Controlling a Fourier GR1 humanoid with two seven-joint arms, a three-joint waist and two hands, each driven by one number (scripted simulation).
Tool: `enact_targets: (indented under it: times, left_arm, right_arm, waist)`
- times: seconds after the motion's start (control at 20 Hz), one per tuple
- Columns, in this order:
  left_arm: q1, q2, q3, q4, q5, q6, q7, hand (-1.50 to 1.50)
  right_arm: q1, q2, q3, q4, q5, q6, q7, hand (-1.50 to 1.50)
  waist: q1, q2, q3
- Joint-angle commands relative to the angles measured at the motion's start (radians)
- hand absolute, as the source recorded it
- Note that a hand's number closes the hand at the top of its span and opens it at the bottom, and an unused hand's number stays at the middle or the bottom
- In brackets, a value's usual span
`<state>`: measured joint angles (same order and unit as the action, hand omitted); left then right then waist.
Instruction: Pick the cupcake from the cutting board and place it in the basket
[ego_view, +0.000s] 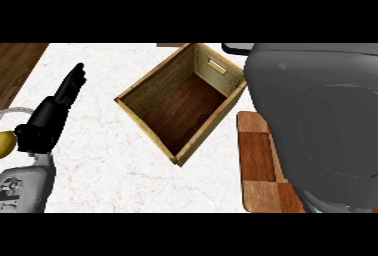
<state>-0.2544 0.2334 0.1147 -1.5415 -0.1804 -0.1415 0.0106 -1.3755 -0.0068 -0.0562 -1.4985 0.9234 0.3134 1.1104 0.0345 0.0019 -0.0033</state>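
Observation:
The basket (164, 82) is a square, wood-floored box standing open at the middle of the white counter, with nothing inside it. Just right of it lies the chequered wooden cutting board (257, 150), mostly covered by my big grey right forearm (325, 125), which fills the right side of the view. No cupcake shows; whatever lies under that forearm is hidden, and so is the right hand. My left hand (55, 107) rests at the left with its fingers straight, pointing up the view, well apart from the basket.
A yellow fruit (6, 142) and a pale plate rim (15, 111) show at the left edge beside my left wrist. A dark object (236, 48) peeks out at the top behind the basket. Brown wood (18, 65) borders the counter's top left.

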Motion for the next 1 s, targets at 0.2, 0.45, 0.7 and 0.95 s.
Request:
enact_targets:
  times: [0.2,0.45,0.7,0.95]
  left_arm:
    - [0.002,0.028,0.019,0.002,0.011,-0.022,0.0,0.0]
    - [-0.007,-0.004,-0.003,0.012,-0.007,0.001,0.0,0.0]
    - [0.008,0.005,0.021,-0.018,0.009,0.003,0.032,0.0]
    - [0.03,0.029,0.039,0.029,0.014,-0.017,-0.051,0.0]
  right_arm:
    - [-0.115,0.006,-0.001,0.302,-0.115,-0.085,0.201,1.5]
    - [-0.156,0.007,-0.001,0.457,-0.084,0.011,0.19,1.5]
    - [-0.165,0.006,0.036,0.499,-0.056,0.118,0.207,1.5]
    - [-0.224,0.006,-0.011,0.601,-0.116,0.138,0.162,-1.5]
  waist:
    - [0.013,-0.001,0.0]
    - [-0.01,-0.002,0.001]
    - [-0.032,-0.013,0.002]
    - [-0.024,-0.005,0.002]
